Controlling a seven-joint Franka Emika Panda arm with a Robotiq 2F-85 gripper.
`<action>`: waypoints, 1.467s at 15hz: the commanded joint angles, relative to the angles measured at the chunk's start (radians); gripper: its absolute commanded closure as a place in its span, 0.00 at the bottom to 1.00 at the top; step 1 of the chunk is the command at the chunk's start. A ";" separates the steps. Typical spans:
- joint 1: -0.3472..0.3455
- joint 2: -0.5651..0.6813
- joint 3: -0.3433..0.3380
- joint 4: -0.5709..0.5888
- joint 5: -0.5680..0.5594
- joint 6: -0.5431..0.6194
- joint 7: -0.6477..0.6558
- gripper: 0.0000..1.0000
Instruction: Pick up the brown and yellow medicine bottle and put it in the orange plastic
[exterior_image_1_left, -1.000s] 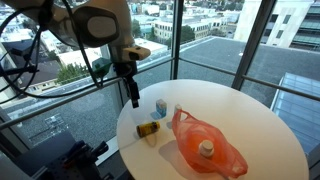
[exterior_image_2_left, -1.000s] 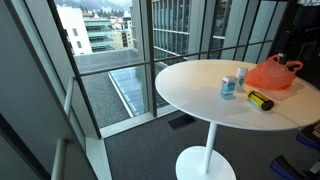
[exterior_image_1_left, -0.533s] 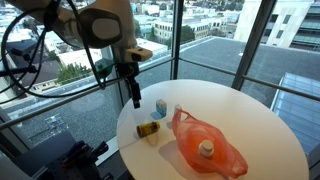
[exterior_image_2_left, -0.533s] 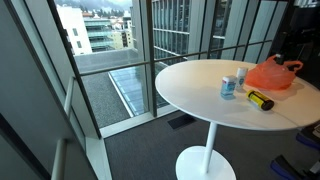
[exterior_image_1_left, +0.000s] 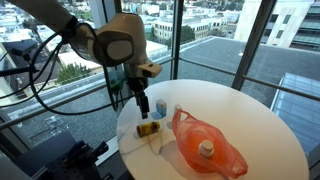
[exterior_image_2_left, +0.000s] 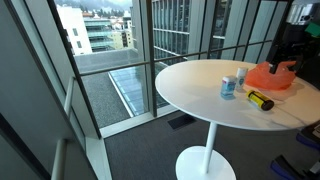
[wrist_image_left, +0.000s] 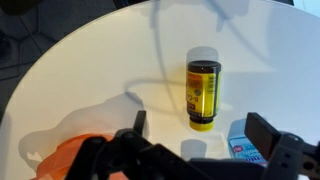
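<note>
The brown and yellow medicine bottle (wrist_image_left: 203, 93) lies on its side on the round white table; it also shows in both exterior views (exterior_image_1_left: 148, 128) (exterior_image_2_left: 260, 100). The orange plastic bag (exterior_image_1_left: 205, 145) lies on the table next to it, with a small white bottle (exterior_image_1_left: 206, 148) inside, and shows at the table's far side (exterior_image_2_left: 272, 74) and at the wrist view's lower left (wrist_image_left: 70, 158). My gripper (wrist_image_left: 198, 132) is open and empty, hovering above the table just short of the bottle's yellow cap (exterior_image_1_left: 141, 103).
A small blue and white box (wrist_image_left: 245, 142) stands beside the bottle, also seen in both exterior views (exterior_image_1_left: 160, 105) (exterior_image_2_left: 229, 86). The table edge (exterior_image_1_left: 125, 150) is close to the bottle. Glass walls with a railing (exterior_image_2_left: 120, 60) surround the table.
The arm has swung in over the table and lowered toward the bottle. The objects on the table have not moved.
</note>
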 joint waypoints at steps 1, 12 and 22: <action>0.008 0.109 -0.040 0.030 0.023 0.100 -0.056 0.00; 0.062 0.358 -0.071 0.105 0.146 0.235 -0.186 0.00; 0.115 0.461 -0.118 0.146 0.117 0.265 -0.153 0.47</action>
